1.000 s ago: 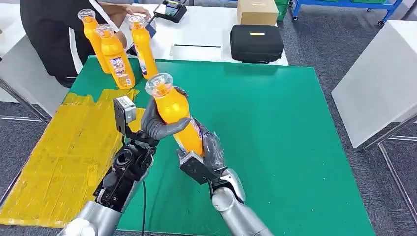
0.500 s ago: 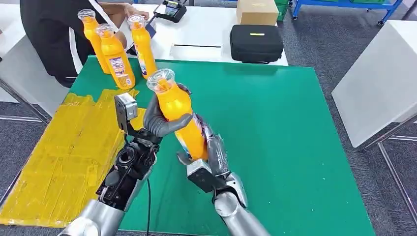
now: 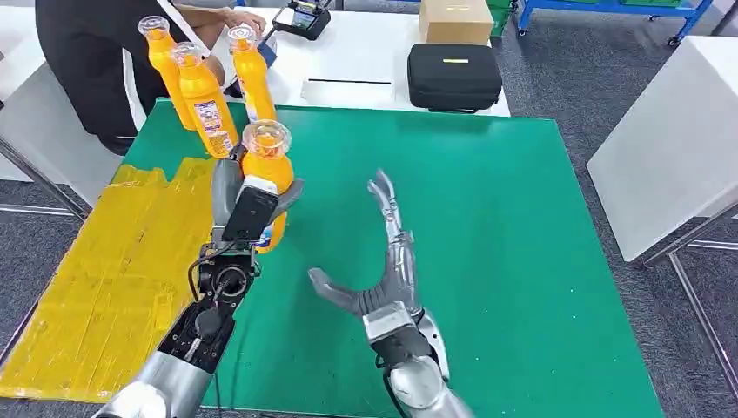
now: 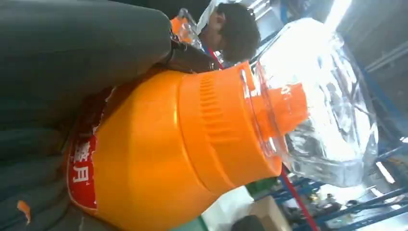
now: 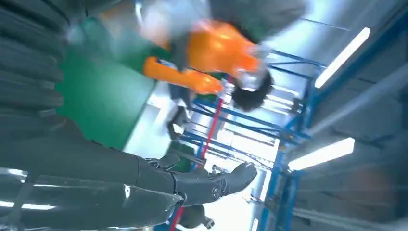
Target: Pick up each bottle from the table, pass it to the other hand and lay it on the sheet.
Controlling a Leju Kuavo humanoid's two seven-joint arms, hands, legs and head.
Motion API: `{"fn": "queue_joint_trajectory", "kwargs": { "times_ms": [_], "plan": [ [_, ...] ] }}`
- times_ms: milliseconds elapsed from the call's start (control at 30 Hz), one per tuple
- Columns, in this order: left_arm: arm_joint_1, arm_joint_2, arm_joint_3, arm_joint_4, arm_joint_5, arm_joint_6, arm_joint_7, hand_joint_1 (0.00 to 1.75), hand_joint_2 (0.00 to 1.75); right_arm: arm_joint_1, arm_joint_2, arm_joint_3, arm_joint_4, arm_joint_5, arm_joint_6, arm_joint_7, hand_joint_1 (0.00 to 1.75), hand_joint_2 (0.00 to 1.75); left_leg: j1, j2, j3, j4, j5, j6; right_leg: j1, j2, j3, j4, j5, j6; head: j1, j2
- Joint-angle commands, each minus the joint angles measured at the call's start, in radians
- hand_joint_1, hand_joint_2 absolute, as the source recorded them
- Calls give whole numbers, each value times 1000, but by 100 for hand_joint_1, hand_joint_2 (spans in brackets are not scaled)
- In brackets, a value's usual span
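Observation:
My left hand (image 3: 248,196) grips an orange bottle (image 3: 265,174) with a clear cap, holding it upright above the green table near the yellow sheet (image 3: 113,270). The left wrist view shows the same bottle (image 4: 192,144) close up, wrapped by my left hand (image 4: 72,62). My right hand (image 3: 383,261) hangs open over the middle of the green table (image 3: 487,226), fingers spread and holding nothing; in the right wrist view its fingers (image 5: 202,185) are stretched out. Three more orange bottles (image 3: 204,96) stand upright at the table's far left corner.
A person in dark clothes (image 3: 87,52) stands behind the far left corner, one hand near the bottles. On the white table behind are a black case (image 3: 452,74), a cardboard box (image 3: 454,19) and a small device (image 3: 302,16). A white table (image 3: 679,148) stands at right.
My right hand has let go of the bottle and risen away to the right, now open. My left hand has carried the bottle left and away from me, toward the yellow sheet.

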Motion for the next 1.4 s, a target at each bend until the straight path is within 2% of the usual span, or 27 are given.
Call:
{"fn": "queue_joint_trajectory", "kwargs": {
  "times_ms": [33,67,167,300,333,367,533,567,633,700,1033,1067,1133,1200,1233,1400],
  "plan": [
    [-98,49,-48,220,-331,191,143,175,175,41,-51,-5,-158,-7,-19,2,0,175,0,1,2,-1,-1,-1,0,-1,3,-1,0,-1,0,0],
    [-102,56,-52,232,-492,191,242,175,175,45,-47,-20,-164,-11,-31,6,0,175,1,2,6,0,-2,-2,1,0,6,0,-2,-2,0,0],
    [-132,65,-59,339,-726,191,401,175,175,46,-62,-50,-170,-64,-33,10,0,175,1,0,4,-1,-1,-2,1,-1,4,-1,-1,-2,0,0],
    [-136,91,-43,417,-896,169,506,175,175,33,-69,-74,-172,-95,-34,-2,0,175,0,2,5,-1,-1,-2,1,1,5,-1,-1,-2,0,0],
    [-135,95,-44,429,-911,151,500,175,175,33,-69,-77,-174,-98,-34,-3,0,175,1,4,9,-1,-3,-3,1,1,8,-1,-2,-3,0,0],
    [-133,98,-43,444,-949,133,523,175,175,34,-70,-83,-178,-102,-36,-4,0,175,0,3,4,-1,-2,-2,1,1,4,-1,-1,-2,0,0],
    [-133,98,-43,444,-949,133,523,175,175,34,-70,-83,-178,-102,-36,-4,0,175,1,3,7,0,-3,-3,1,1,7,0,-2,-3,0,0],
    [-133,97,-44,446,-963,127,534,175,175,36,-69,-83,-181,-101,-38,-4,0,175,1,3,3,0,-1,-1,1,1,3,0,-1,-1,0,0],
    [-142,120,-165,468,-995,88,612,175,175,30,-71,-86,-176,-104,-36,0,0,175,1,3,3,0,-1,-2,1,1,3,0,-1,-1,0,0],
    [-139,121,-192,489,-995,72,625,175,175,24,-69,-89,-170,-108,-28,7,0,175,1,3,7,0,-3,-3,1,0,7,0,-3,-3,0,0],
    [-112,118,-122,538,-993,50,618,171,175,25,-56,-96,-141,-95,-3,27,0,175,1,4,5,-1,-2,-2,1,2,5,-1,-1,-2,0,0],
    [-111,118,-107,542,-994,37,631,157,175,22,-54,-96,-131,-92,6,31,0,175,1,5,8,0,-3,-3,2,2,7,-1,-2,-3,0,0],
    [-110,121,-92,548,-995,17,658,19,175,17,-49,-96,-117,-90,9,31,0,175,1,5,7,-1,-3,-3,1,3,6,-1,-2,-2,0,0],
    [-110,125,-75,555,-992,-5,670,14,175,14,-46,-94,-112,-86,13,29,0,175,1,6,9,0,-4,-3,2,3,8,-1,-2,-3,0,0],
    [-109,127,-70,557,-994,-14,673,2,175,13,-45,-93,-111,-84,15,29,0,175,1,6,7,0,-3,-3,2,3,7,-1,-2,-3,0,0],
    [-105,133,-51,558,-994,-26,686,0,175,10,-45,-92,-110,-80,18,29,0,175,1,4,5,0,-2,-2,1,3,5,-1,-1,-2,0,0]
  ]
}}
